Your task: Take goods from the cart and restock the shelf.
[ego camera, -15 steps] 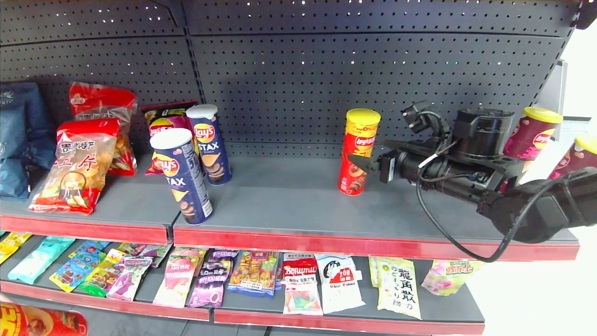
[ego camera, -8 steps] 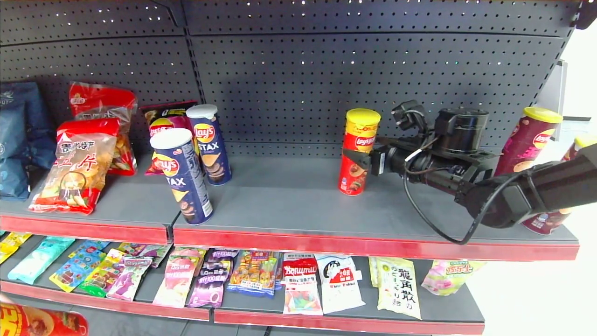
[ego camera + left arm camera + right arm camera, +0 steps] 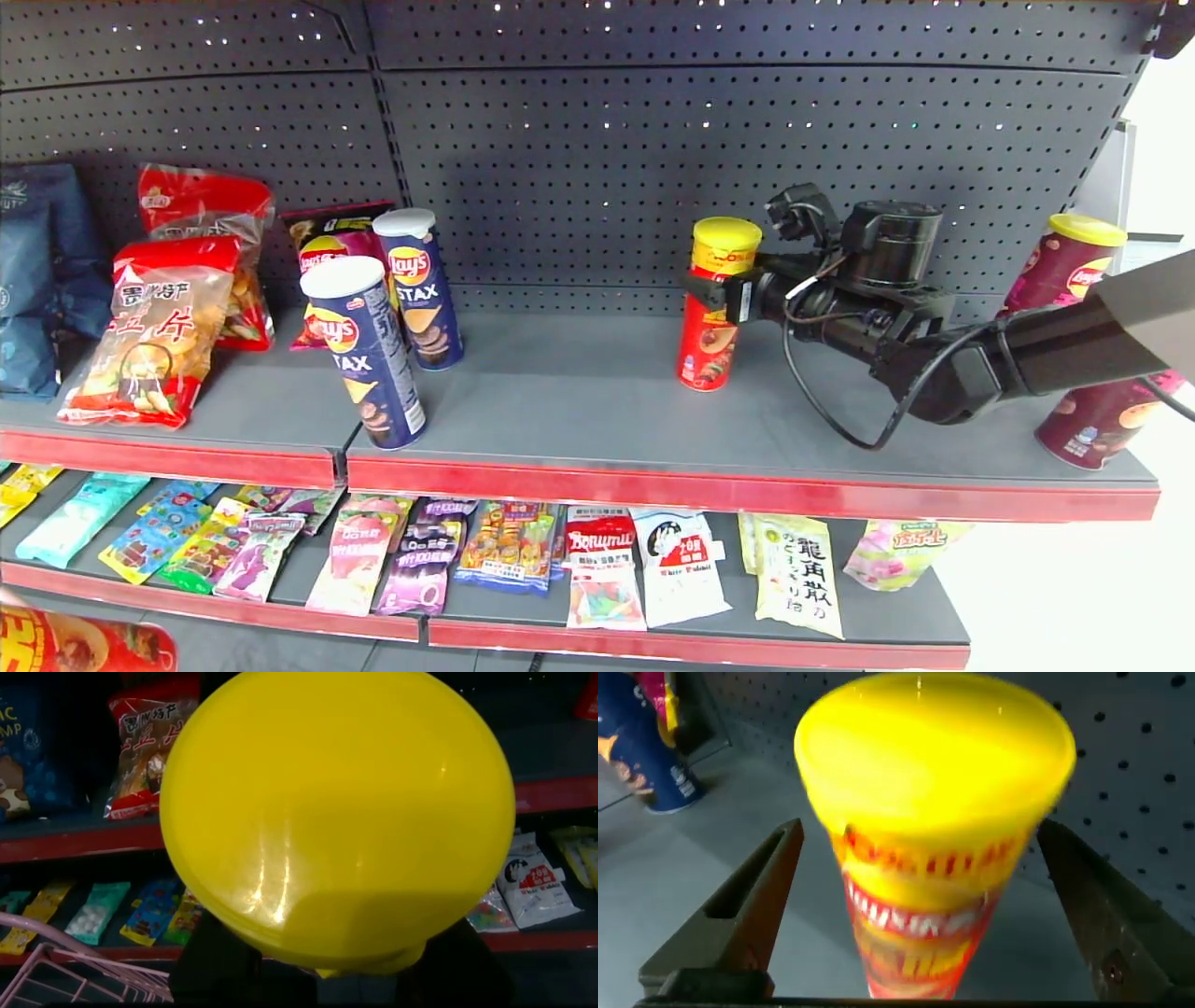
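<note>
A red can with a yellow lid (image 3: 714,345) stands upright on the grey shelf (image 3: 579,411), right of centre. My right gripper (image 3: 714,291) is level with its upper half and open. In the right wrist view one finger (image 3: 757,896) is on each side of the can (image 3: 924,905), with a gap to it on both sides. In the left wrist view a big yellow lid (image 3: 336,812) sits right under the camera. It belongs to a can that my left gripper holds above the pink cart (image 3: 75,971), with dark fingers just showing beneath the lid.
Two blue cans (image 3: 366,350) (image 3: 420,289) stand left of centre, with snack bags (image 3: 159,327) beyond them. Two maroon cans (image 3: 1064,266) (image 3: 1097,420) stand at the shelf's right end, behind my right arm. Sachets (image 3: 597,560) line the lower shelf.
My right arm has moved left along the shelf, and its open fingers now straddle the red can. The can has not moved.
</note>
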{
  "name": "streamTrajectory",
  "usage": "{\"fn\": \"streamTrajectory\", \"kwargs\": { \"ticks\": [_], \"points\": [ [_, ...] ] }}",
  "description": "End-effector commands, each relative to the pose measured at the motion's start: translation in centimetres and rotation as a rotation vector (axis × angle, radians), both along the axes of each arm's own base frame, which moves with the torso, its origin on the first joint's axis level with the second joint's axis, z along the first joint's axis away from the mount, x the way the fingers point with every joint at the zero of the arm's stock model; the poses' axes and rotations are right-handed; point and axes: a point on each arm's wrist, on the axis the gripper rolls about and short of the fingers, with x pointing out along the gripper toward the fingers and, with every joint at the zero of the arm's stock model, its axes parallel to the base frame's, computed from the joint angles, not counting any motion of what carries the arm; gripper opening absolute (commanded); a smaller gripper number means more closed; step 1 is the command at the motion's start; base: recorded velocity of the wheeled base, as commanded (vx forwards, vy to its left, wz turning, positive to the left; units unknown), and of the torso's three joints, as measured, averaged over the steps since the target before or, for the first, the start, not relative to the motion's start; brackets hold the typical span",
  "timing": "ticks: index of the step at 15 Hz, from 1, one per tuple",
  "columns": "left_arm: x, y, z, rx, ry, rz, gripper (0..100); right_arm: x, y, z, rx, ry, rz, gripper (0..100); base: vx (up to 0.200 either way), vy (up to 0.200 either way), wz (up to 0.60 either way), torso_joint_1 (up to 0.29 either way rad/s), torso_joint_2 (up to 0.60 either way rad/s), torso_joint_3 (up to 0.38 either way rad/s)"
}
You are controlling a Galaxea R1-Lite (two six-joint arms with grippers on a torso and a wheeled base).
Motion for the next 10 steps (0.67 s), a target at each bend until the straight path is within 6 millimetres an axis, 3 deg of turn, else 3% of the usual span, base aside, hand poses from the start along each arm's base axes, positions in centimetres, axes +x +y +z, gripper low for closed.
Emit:
{"fn": "streamTrajectory", "kwargs": {
  "ticks": [1,4,5,9,10],
  "points": [
    [0.0,0.0,0.0,0.001,0.001,0.0,0,0.8,0.4,-0.2,0.003,-0.01,0.001,100,0.0,0.0,0.0,0.0,0.0,0.0],
    [0.0,0.0,0.0,0.001,0.003,0.003,0,1.1,0.5,-0.5,0.002,-0.008,-0.013,100,0.0,0.0,0.0,0.0,0.0,0.0],
    [0.0,0.0,0.1,0.001,0.001,0.003,0,1.2,0.5,-0.7,0.0,-0.004,-0.016,0,0.0,0.0,0.0,0.0,0.0,0.0],
    [0.0,0.0,0.1,0.001,0.001,0.005,0,0.8,0.8,-0.5,-0.003,-0.002,-0.039,0,0.0,0.0,0.0,0.0,0.0,0.0],
    [0.0,0.0,0.1,0.001,0.001,0.005,0,-0.4,1.3,0.3,-0.005,-0.003,-0.07,0,0.0,0.0,0.0,0.0,0.0,0.0]
  ]
}}
